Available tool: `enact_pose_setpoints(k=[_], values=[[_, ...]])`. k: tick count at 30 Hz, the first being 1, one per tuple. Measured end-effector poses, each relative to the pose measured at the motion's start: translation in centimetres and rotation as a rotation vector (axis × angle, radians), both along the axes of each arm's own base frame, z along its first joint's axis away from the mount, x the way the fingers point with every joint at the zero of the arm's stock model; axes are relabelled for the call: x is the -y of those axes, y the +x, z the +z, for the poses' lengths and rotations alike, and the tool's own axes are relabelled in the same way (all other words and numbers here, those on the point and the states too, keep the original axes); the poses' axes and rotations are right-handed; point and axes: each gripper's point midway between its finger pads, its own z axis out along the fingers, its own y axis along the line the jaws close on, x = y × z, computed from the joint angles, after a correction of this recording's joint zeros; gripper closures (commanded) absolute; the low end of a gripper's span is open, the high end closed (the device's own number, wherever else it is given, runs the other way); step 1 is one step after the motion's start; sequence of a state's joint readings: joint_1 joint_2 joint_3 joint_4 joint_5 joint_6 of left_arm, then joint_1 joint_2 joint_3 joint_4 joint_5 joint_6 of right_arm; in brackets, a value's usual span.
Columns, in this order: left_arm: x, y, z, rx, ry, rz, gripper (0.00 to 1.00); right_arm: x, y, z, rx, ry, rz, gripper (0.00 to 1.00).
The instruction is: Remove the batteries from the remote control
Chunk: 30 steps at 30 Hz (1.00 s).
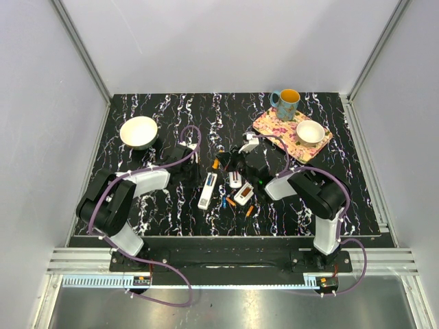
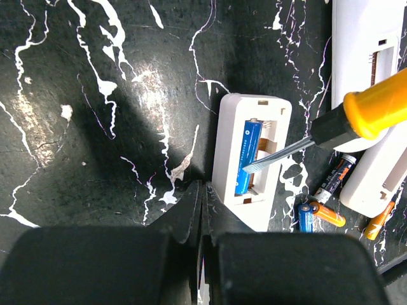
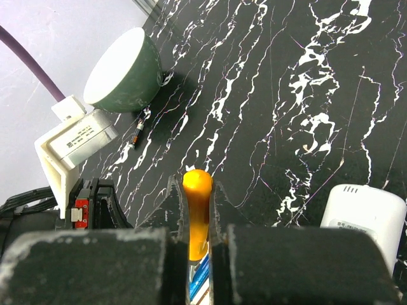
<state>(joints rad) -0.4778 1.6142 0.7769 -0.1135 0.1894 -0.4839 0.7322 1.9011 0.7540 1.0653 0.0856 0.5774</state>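
A white remote control [image 2: 254,200] lies back up with its battery bay uncovered, and one blue battery [image 2: 247,159] sits in the bay. My left gripper [image 2: 202,190] is shut and empty, its tips against the remote's left long side. My right gripper [image 3: 196,184] is shut on the orange handle of a screwdriver [image 2: 381,105], whose flat blade [image 2: 273,155] rests on the blue battery. Loose batteries lie just right of the remote: a blue one [image 2: 305,217], an orange one [image 2: 329,213] and a black and orange one [image 2: 335,181]. From above, the remote [image 1: 207,190] lies between the two grippers.
Two more white remotes [image 1: 235,180] [image 1: 243,195] lie to the right of the open one. A green bowl with a white inside [image 1: 139,132] stands at the back left. A flowered tray [image 1: 274,127] at the back right carries a mug [image 1: 286,104] and a white cup [image 1: 310,132].
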Motion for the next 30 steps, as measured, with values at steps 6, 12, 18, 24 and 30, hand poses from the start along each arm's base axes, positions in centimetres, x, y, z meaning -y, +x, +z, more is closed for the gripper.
enact_pose_setpoints(k=[6,12,18,24,30], values=[[0.0,0.0,0.0,0.001,-0.001,0.000,1.00,-0.1,0.1,0.0,-0.006,0.010,-0.002,1.00],[0.1,0.0,0.0,0.000,-0.004,0.001,1.00,0.0,0.1,-0.1,-0.008,0.008,-0.004,1.00],[0.1,0.0,0.0,0.000,-0.004,0.002,1.00,0.6,-0.6,-0.3,-0.003,0.038,-0.012,1.00],[0.1,0.0,0.0,0.000,-0.004,0.002,1.00,1.4,-0.8,-0.9,-0.011,0.030,-0.035,1.00],[0.1,0.0,0.0,0.000,-0.005,0.002,1.00,2.0,-0.5,-1.2,-0.013,0.025,-0.076,1.00]])
